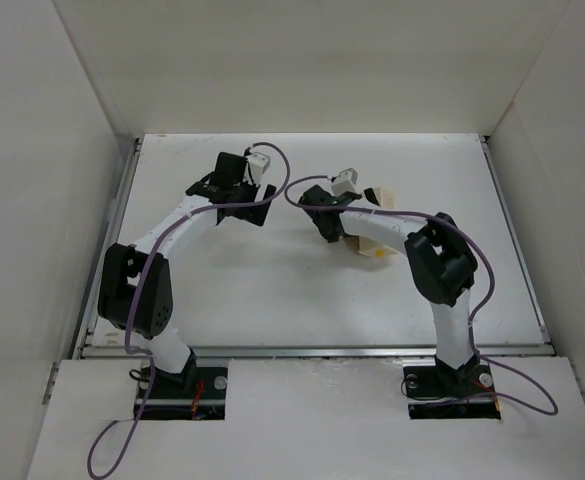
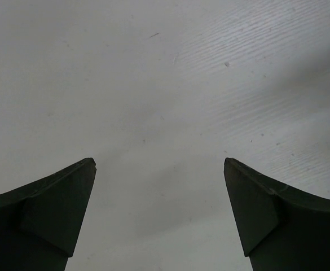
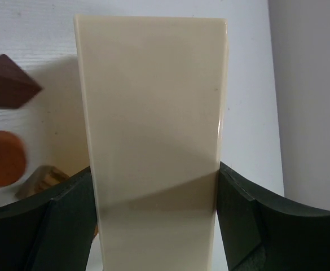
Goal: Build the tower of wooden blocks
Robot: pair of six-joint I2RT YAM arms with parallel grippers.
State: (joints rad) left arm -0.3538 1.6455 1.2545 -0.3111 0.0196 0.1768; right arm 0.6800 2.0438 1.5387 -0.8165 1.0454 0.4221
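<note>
My right gripper (image 3: 156, 186) is shut on a pale cream rectangular box (image 3: 153, 107); both fingers press its sides. Left of the box in the right wrist view lie a dark brown wedge block (image 3: 7, 84), an orange round block (image 3: 4, 158) and a tan block (image 3: 43, 178), partly hidden by my left finger. In the top view the right gripper (image 1: 337, 228) is near the table's middle, with the cream box (image 1: 369, 246) showing under the arm and a dark gripper finger beside it. No stacked tower shows. My left gripper (image 2: 159, 169) is open and empty over bare table, at the back left (image 1: 234, 205).
White walls enclose the table (image 1: 272, 290) on the left, back and right. A metal rail (image 1: 312, 350) runs along the near edge. Purple cables loop off both arms.
</note>
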